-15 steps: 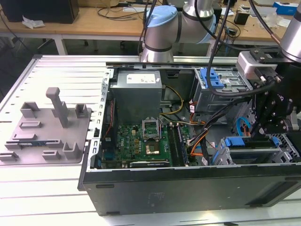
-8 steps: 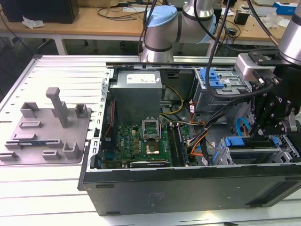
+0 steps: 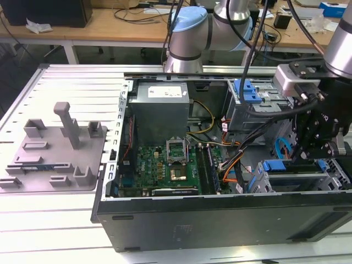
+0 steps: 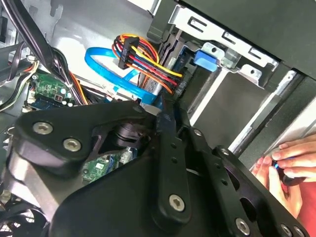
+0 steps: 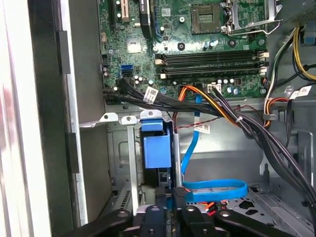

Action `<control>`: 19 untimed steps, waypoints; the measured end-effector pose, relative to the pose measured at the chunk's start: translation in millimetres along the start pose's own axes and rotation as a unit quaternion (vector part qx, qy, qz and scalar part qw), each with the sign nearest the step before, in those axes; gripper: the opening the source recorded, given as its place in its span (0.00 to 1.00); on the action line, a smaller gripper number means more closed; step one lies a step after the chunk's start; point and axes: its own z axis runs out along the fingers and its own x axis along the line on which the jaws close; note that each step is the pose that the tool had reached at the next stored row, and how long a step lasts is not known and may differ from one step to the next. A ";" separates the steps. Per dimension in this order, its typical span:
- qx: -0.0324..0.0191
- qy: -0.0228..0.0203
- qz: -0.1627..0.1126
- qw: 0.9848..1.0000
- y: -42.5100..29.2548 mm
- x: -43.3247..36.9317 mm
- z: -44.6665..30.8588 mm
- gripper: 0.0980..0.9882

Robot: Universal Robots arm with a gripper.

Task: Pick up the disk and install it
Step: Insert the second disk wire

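We see the open case [image 3: 220, 220] on the table, with the motherboard [image 3: 165, 165] on its floor. The disk [image 3: 289, 166] sits in the metal cage [image 3: 263, 186] at the exterior view's right. In the first wrist view its blue frame [image 5: 157, 148] stands between the cage walls [image 5: 131, 163]. The gripper [image 3: 300, 157] is low over this cage, right at the end of the disk [image 5: 170, 191]. It is open only a little. A blue cable [image 5: 217, 190] lies just beside it. In the second wrist view, a hand [image 4: 286, 163] is near the outside of the case.
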 end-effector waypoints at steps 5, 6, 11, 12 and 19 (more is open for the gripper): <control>0.000 0.001 0.000 1.000 -0.6 0.5 -13.3 0.22; 0.000 0.000 0.000 1.000 -0.8 0.7 -16.9 0.22; 0.000 0.001 0.000 1.000 -1.7 1.6 -37.1 0.22; 0.000 0.000 0.000 1.000 -1.9 1.7 -40.8 0.22; 0.000 0.001 0.000 1.000 -2.1 2.0 -46.7 0.01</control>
